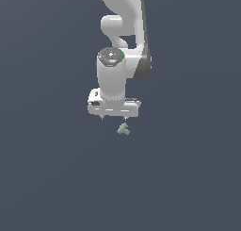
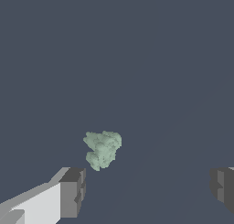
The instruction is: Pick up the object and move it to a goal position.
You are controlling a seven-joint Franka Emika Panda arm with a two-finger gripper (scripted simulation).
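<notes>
Wrist view: gripper (image 2: 148, 189) fingers (image 2: 73, 191) spread wide, gap bare, holding nothing. Beyond the tips, object (image 2: 103, 148), pale green and lumpy, lies on the dark floor (image 2: 173, 58), nearer one finger than the other, touching neither.

Exterior view: gripper (image 1: 114, 118) points down; object (image 1: 123, 129) just beside its tips. White arm (image 1: 124, 32) rises behind. Plain floor (image 1: 47, 178) all round.

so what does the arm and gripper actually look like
The arm is glossy white with rounded links, dark grey bands at the joints and a small green dot on top. The gripper has a white bar-shaped body and blocky dark grey fingers. No cables show.
</notes>
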